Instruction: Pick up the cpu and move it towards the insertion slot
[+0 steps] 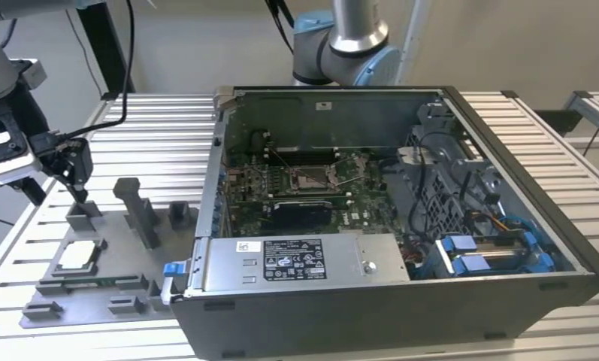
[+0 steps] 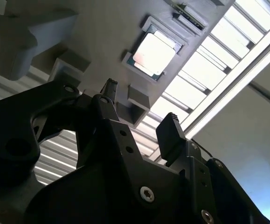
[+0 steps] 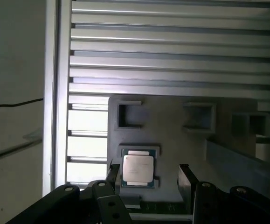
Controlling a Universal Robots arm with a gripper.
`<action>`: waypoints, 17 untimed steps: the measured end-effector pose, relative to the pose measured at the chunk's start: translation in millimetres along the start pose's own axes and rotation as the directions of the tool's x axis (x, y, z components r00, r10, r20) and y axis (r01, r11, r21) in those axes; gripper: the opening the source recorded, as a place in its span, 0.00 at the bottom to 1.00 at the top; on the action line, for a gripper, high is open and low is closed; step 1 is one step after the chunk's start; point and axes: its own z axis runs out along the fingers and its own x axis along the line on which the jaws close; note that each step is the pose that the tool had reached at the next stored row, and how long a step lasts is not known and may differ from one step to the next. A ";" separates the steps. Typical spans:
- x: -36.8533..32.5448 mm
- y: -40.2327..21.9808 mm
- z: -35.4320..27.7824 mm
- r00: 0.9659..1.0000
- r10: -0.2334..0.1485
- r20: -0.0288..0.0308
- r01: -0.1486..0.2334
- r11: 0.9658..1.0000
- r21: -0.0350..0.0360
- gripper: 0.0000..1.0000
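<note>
Pincer [image 3: 148,172]: wide open, holding nothing, hanging above the grey holder plate [image 1: 79,297] just outside the computer case [image 1: 379,316]. The cpu [image 3: 137,169] rests in that plate's recess, likely to keep it located for pickup, and it lies nearer one finger. The insertion slot [image 1: 313,178] lies inside the case on the board. Its centre detail cannot be made out.

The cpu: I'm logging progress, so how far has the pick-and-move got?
Nothing is done yet: the cpu lies in its grey fixture. In hand: the gripper hovers open and empty above the fixture, close to the chip. Left: grasping it, lifting it, and carrying it to the insertion slot inside the computer case.
</note>
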 end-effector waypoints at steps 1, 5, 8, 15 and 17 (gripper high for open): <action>0.0 -0.1 1.1 1.000 0.000 0.000 0.000 1.000 0.000 1.00; 0.1 -0.6 7.9 1.000 0.000 0.001 0.000 1.000 0.000 1.00; 0.2 -1.3 13.5 1.000 0.000 0.001 0.000 1.000 0.000 1.00; 1.9 -3.5 25.9 1.000 0.000 0.001 0.000 1.000 0.000 1.00; 2.3 -3.9 28.9 1.000 0.000 0.001 0.000 1.000 0.000 1.00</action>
